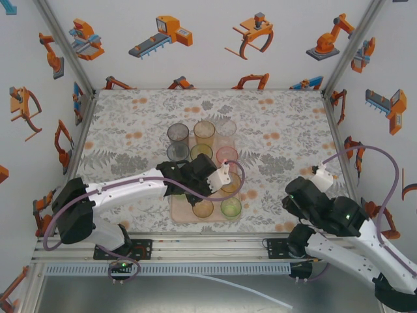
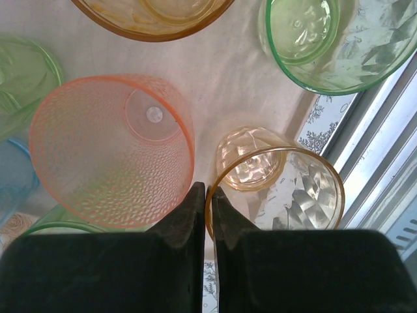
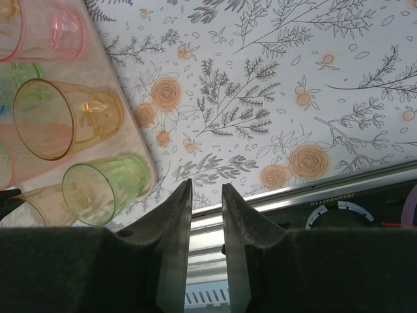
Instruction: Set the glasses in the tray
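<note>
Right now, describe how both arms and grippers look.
Left arm and right arm: white shells, black joints, purple cables looping alongside. Left gripper and right gripper: matte black bodies, two dark wedge-shaped fingers tapering to tips.

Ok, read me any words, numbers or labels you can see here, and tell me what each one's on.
A row of small dark characters, upside down, on a white ring: too blurred to read.
Glasses, tray, cloth, walls: no text, only flower prints and robot pictures.
</note>
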